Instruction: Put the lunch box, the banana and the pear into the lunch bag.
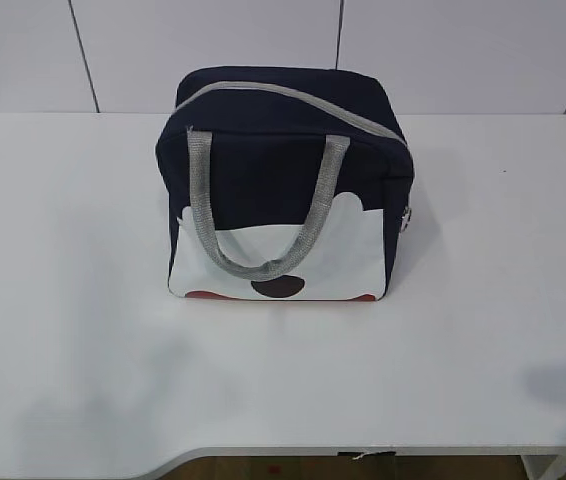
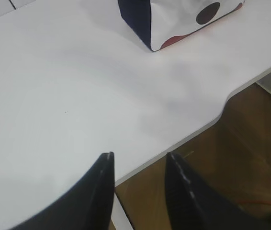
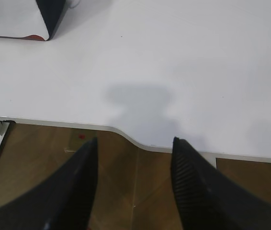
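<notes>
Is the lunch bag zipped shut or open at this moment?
Shut. In the exterior view the lunch bag stands upright, its grey zipper running unbroken across the top with no gap or lining showing.

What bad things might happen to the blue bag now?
1. The lunch bag looks zipped shut along its grey zipper, and no lunch box, banana or pear shows, so it may be packed, or nothing went in; the pictures cannot tell.
2. The left gripper and right gripper hang open over the table edge, holding nothing; a sweep forward might knock the upright bag over.
</notes>
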Action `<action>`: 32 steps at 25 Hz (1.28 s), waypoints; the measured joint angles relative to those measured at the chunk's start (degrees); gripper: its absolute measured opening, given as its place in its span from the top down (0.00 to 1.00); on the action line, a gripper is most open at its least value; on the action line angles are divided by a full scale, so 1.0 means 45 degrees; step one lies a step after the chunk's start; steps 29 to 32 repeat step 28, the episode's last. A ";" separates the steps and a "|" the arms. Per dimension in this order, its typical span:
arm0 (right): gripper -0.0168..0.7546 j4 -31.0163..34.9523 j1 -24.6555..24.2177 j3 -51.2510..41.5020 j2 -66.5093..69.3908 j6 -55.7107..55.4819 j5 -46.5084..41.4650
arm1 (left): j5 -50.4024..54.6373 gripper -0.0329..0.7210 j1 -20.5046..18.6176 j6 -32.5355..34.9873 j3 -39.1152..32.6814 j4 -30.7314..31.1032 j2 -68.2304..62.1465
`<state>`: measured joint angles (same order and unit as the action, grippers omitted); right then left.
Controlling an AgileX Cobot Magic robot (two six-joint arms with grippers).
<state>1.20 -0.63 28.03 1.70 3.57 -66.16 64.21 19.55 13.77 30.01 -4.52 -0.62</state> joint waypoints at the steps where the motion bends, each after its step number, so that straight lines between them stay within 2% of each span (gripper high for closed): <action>1: 0.46 0.0000 0.0000 0.0000 0.0000 0.0000 0.0000 | 0.0000 0.60 -0.0155 0.0000 0.0000 0.0000 0.0000; 14: 0.46 0.0000 0.0000 0.0000 0.0000 0.0000 0.0000 | 0.0000 0.62 -0.2927 0.0000 0.0000 0.0000 0.0000; 18: 0.46 0.0000 0.0000 0.0000 0.0000 0.0000 0.0000 | 0.0000 0.62 -0.3208 0.0000 0.0000 0.0000 0.0000; 32: 0.46 0.0000 0.0000 0.0000 0.0000 0.0000 0.0000 | 0.0000 0.64 -0.3208 0.0000 0.0000 0.0000 0.0000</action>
